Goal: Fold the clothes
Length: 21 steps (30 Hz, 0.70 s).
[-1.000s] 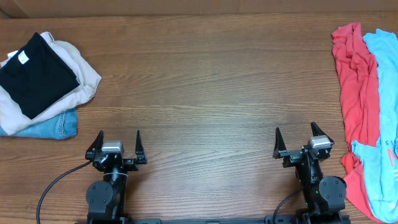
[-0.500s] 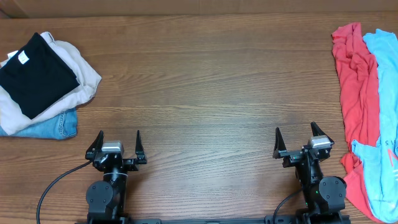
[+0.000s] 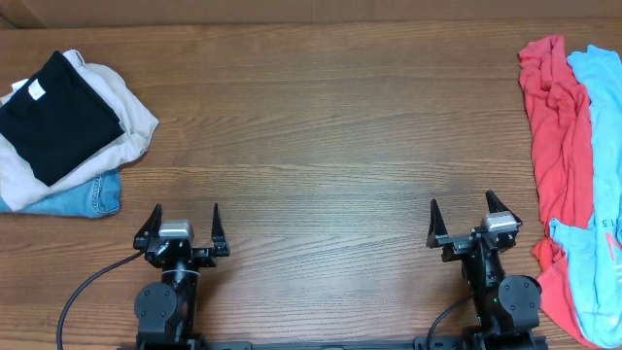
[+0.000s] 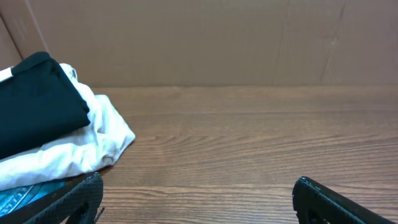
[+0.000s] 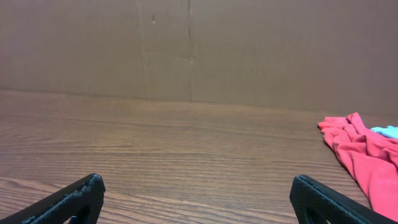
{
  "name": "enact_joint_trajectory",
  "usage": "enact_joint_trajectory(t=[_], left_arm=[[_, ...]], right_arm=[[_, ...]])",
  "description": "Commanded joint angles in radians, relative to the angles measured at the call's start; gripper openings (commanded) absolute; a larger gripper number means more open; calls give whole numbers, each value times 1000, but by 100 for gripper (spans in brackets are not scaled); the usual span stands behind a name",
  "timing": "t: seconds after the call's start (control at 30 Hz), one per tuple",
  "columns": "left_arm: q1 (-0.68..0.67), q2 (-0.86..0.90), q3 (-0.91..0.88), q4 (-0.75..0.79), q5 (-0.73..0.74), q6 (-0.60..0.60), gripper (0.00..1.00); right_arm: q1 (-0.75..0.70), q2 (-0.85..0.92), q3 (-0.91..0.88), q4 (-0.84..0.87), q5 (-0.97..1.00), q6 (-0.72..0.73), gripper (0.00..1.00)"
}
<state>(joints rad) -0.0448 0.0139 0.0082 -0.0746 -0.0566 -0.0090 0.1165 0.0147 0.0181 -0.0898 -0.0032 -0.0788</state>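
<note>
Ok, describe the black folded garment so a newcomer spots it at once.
Go to the left end of the brown wooden table. There the black folded garment lies uppermost, over a folded cream cloth and blue denim. It alone is black, with a small white label.

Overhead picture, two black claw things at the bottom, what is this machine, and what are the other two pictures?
Those are two robot arms at a brown wooden table, seen from above. The left gripper and right gripper are two-finger claws, both open, holding nothing. The other pictures come from a camera on each wrist, looking past its own fingers. On the left lies a stack: a folded black garment on a cream cloth over blue denim. On the right lie a crumpled red shirt and a light blue shirt, unfolded.
</note>
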Motion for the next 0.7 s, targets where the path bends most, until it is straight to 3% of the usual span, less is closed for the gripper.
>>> enact_joint_trajectory(t=[0.0, 0.67], left_arm=[[5, -10, -3, 4, 5, -16, 100], [5, -8, -3, 1, 9, -21, 100]], right_arm=[[-6, -12, -10, 6, -6, 0, 100], [-6, -12, -10, 6, 0, 8, 100]])
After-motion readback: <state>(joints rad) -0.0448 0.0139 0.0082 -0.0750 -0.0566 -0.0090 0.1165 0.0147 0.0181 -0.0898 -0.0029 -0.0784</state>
